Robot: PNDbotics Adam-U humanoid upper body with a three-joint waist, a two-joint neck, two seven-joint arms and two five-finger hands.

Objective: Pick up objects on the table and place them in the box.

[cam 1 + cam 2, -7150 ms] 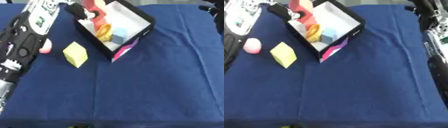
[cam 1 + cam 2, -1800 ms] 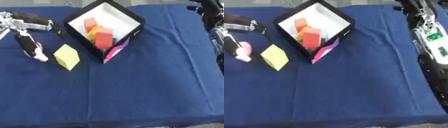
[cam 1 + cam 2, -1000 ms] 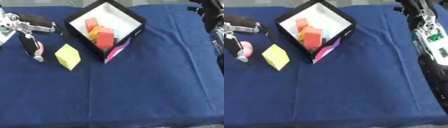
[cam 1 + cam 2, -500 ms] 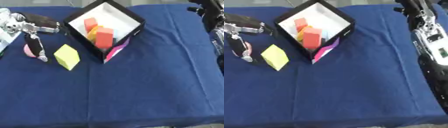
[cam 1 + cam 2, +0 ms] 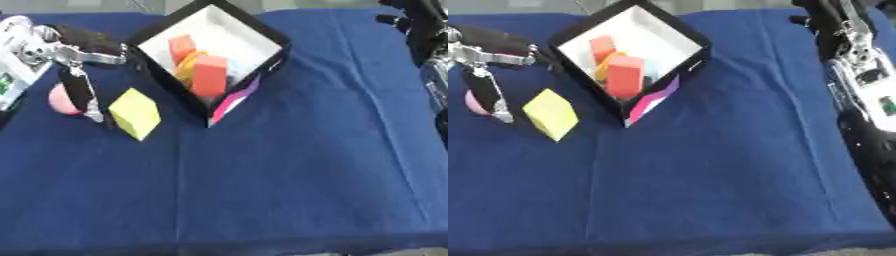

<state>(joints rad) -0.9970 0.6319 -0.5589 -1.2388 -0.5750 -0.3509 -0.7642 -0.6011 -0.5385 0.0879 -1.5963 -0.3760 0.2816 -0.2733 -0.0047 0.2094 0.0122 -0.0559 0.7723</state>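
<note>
The pink ball (image 5: 59,99) lies at the far left of the blue worktop (image 5: 289,165), with the left hand (image 5: 80,90) beside it, fingers slanting down against its right side and curled round nothing. Just right of those fingers lies the yellow block (image 5: 135,113), near the box's lower left wall. The box (image 5: 262,37), black outside and white inside, already holds orange and red blocks. The right arm (image 5: 859,75) runs along the right edge; its hand shows at the top right in both views.

As I judge it, the fingers could nudge the ball so it rolls off the left edge, or clip the block.

The right eye view shows the right arm's length; the left eye view shows more of the ball.
</note>
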